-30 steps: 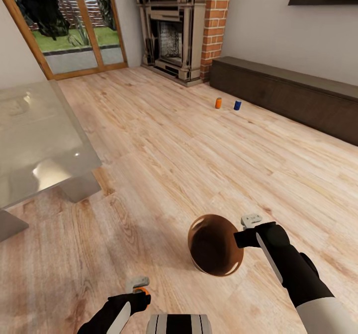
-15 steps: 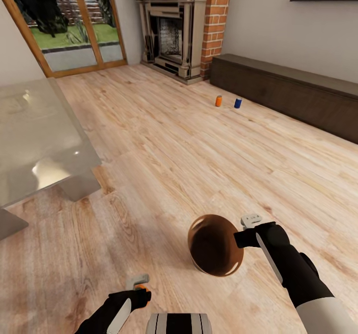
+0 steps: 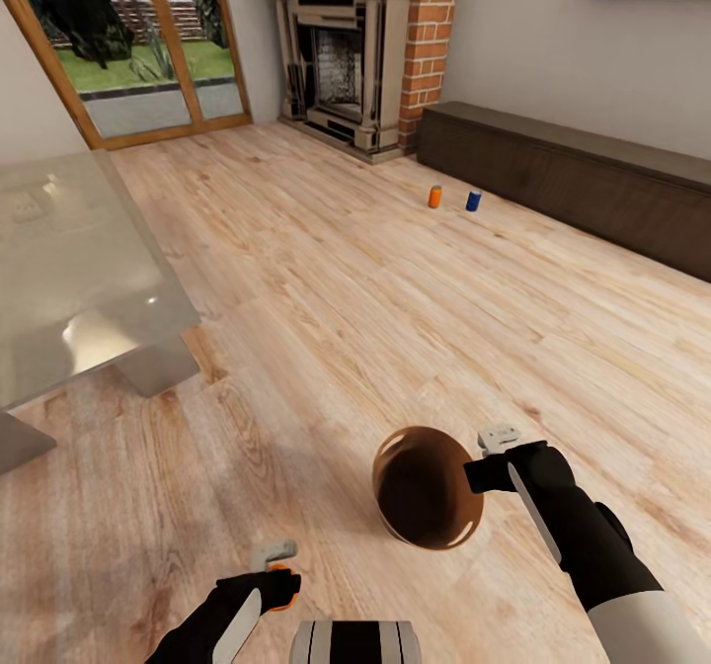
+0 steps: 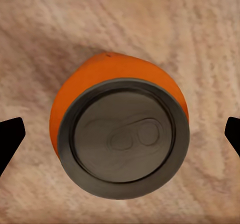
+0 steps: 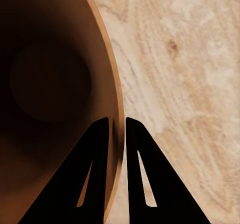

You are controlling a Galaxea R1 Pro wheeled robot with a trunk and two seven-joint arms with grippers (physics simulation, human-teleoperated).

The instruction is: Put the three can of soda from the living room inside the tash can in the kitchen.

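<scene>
Since a moment ago, the left gripper [image 3: 277,573] has sunk lower. Its jaws stand wide around an orange can [image 4: 120,125]: light, slick, best squeezed mid-body. Right gripper [image 5: 117,129] pinches the trash can [image 3: 427,486] rim.

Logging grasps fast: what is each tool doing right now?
Left tool: open around an orange soda can, fingers apart from it.
Right tool: shut on the trash can rim.

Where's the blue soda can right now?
In the head view the blue can stands upright on the wood floor, right of an orange can, in front of the long dark cabinet.
</scene>
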